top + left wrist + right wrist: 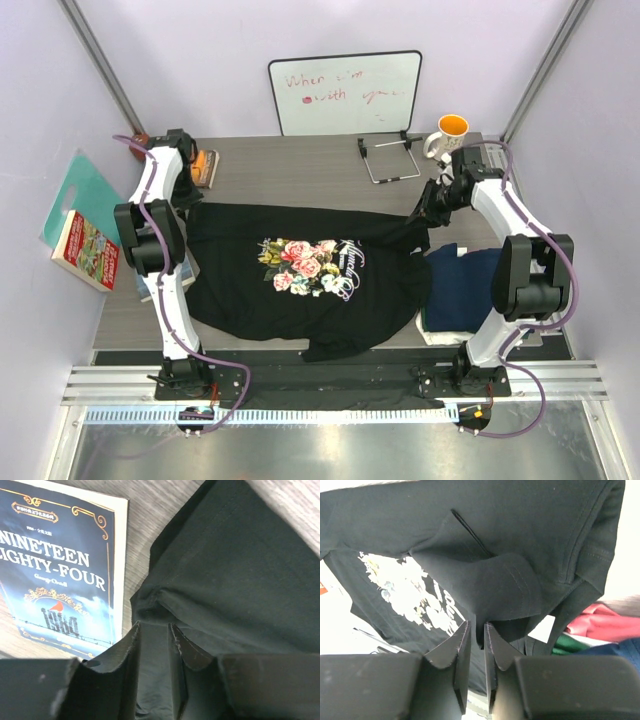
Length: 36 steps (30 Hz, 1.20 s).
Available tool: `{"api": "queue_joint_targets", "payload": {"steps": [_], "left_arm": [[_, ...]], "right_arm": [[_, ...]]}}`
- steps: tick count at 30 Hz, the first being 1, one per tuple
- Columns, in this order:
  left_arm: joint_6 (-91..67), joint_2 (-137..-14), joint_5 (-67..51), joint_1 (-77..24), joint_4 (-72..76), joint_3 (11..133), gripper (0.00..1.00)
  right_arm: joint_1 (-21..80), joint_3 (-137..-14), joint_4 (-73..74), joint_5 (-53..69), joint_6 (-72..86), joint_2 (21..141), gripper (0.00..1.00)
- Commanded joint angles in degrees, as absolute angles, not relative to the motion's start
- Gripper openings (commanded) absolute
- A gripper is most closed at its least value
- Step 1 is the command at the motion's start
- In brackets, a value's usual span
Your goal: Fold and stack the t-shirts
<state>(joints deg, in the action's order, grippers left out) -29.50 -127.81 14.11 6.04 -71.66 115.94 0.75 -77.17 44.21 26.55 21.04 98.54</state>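
The black t-shirt, with pink-and-white flowers and white script on its chest, lies print-up across the middle of the worktop. Its long axis runs left to right, the far edge stretched between the arms. The jaws of the left gripper and the right gripper are each slightly open over a far corner of it

left arm bent, reaching to far-left | left black 2-finger gripper slightly open over black floral-print t-shirt | right arm bent, reaching to far-right | right black 2-finger gripper slightly open over same t-shirt
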Motion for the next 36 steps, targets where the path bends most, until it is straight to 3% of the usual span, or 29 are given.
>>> {"api": "queue_joint_targets", "payload": {"steps": [1,9,13,23,36], "left_arm": [[-29.0,-126.3,16.78,6.33,-73.48,115.49,0.29],[-31.28,-124.54,16.09,6.24,-70.32,118.11,0.3],[-33.22,-126.29,12.92,4.05,-68.56,120.93,0.3],[-33.66,-130.25,11.86,-2.19,-68.91,125.25,0.3],[-33.22,-131.31,10.72,-2.64,-66.8,121.2,0.29]], "right_arm": [[0.88,-79.45,47.45,26.45,20.13,96.16,0.24],[0.88,-82.88,47.64,22.96,21.79,91.85,0.34],[0.79,-84.46,42.73,24.16,23.02,96.22,0.39],[2.46,-86.67,37.09,24.52,22.59,110.73,0.4],[11.07,-81.92,43.5,28.3,19.6,106.62,0.36]]}}
